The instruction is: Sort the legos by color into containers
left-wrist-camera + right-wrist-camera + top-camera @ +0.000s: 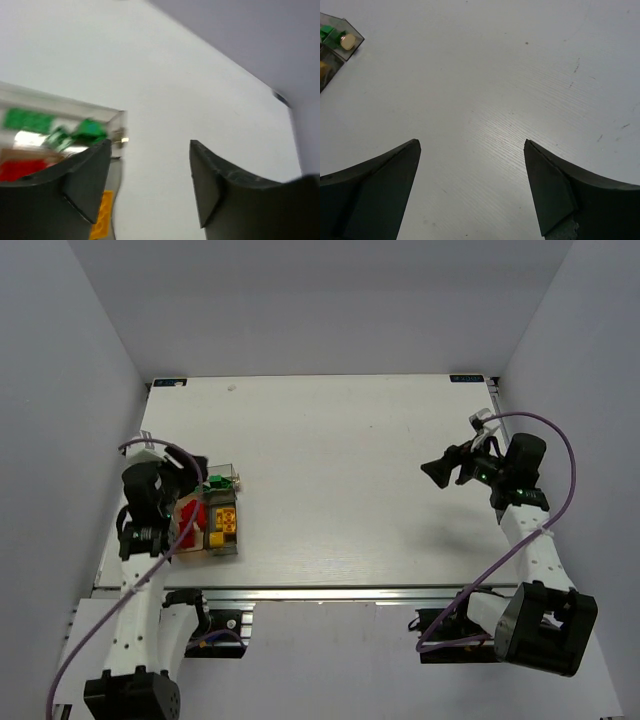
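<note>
1. Workpieces. The green legos (213,483) lie in the far compartment of the containers (60,102). The red legos (188,518) and yellow legos (225,523) lie in the compartments nearer the arm bases. A rounded tan piece (347,42) sits with the green ones. The bricks are hard, glossy, studded plastic. The bins are thin-walled, rectangular and joined side by side, with clear and tan-tinted walls. They stand at the left side of the surface (350,470).

2. Step in hand. No loose brick shows anywhere on the surface, so the sort appears complete or nearly so. The colour of each piece inside the bins cannot be fully verified at this resolution.

3. Left hand (150,145). It is released, with the fingers spread and nothing between them. It hangs at the left edge of the bins.

4. Right hand (471,145). It is released and empty, and sits well apart from the bins over bare surface.

5. Next move. Check the compartments for mixed colours. If none are found, lift the left hand straight up so that the light bins are not tipped.

6. Surface. Matt white laminate with a fine grain and a few scuffs.
</note>
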`<control>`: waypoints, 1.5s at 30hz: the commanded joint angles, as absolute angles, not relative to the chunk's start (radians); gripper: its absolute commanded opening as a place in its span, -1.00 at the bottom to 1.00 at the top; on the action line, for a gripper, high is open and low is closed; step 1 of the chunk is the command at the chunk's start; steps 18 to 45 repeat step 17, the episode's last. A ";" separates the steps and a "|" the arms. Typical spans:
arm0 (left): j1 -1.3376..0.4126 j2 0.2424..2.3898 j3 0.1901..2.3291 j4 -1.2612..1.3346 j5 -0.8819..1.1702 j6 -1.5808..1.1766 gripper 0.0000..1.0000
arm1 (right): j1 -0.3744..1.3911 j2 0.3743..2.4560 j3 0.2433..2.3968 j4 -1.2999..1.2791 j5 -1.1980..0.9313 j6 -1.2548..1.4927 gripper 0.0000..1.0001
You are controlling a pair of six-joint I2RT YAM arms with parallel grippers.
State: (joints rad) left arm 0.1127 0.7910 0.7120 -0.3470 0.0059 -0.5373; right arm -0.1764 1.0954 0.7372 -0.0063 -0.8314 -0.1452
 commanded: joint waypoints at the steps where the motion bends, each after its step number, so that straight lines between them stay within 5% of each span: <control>1: 0.107 0.753 0.554 0.162 0.613 -0.547 0.53 | -0.189 1.083 0.767 0.002 -0.755 -0.092 0.79; 4: 0.098 0.889 0.488 0.512 0.903 -0.703 0.96 | -0.202 1.112 0.824 -0.073 -0.689 -0.048 0.79; 13: 0.071 0.986 0.528 0.563 0.942 -0.517 0.96 | -0.250 1.114 0.842 -0.072 -0.632 0.017 0.79; 45: 0.071 0.973 0.509 0.562 0.928 -0.503 0.96 | -0.275 1.077 0.812 -0.025 -0.659 0.011 0.79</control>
